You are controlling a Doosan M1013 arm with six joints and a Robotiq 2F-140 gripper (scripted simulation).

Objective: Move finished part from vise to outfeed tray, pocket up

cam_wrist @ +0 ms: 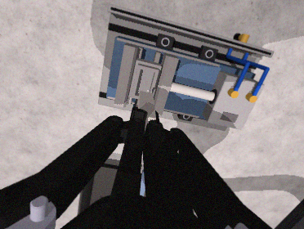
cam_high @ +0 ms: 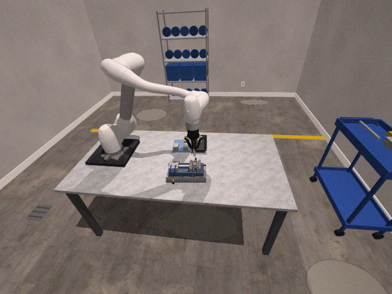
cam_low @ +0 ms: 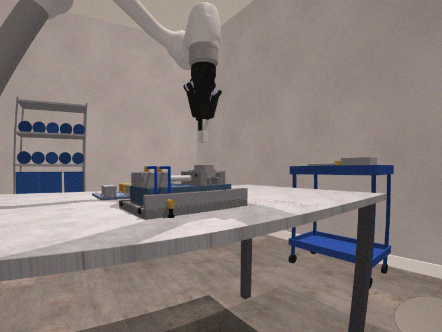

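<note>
The vise point(cam_high: 186, 172) stands on the grey table, a little forward of its middle. The grey finished part point(cam_wrist: 145, 79) sits between its jaws and also shows in the exterior view point(cam_low: 205, 171). My gripper point(cam_low: 202, 136) hangs well above the vise jaws, pointing down, with its fingers shut together on nothing. In the wrist view the fingertips point(cam_wrist: 143, 108) line up over the part's near edge. The dark outfeed tray point(cam_high: 200, 142) lies behind the vise, partly hidden by my gripper point(cam_high: 193, 151).
A blue plate point(cam_high: 179, 146) with small blocks lies beside the tray. The arm's base point(cam_high: 112, 148) sits at the table's left rear. A blue cart point(cam_high: 363, 170) stands to the right of the table, and a shelf rack point(cam_high: 185, 50) at the back wall.
</note>
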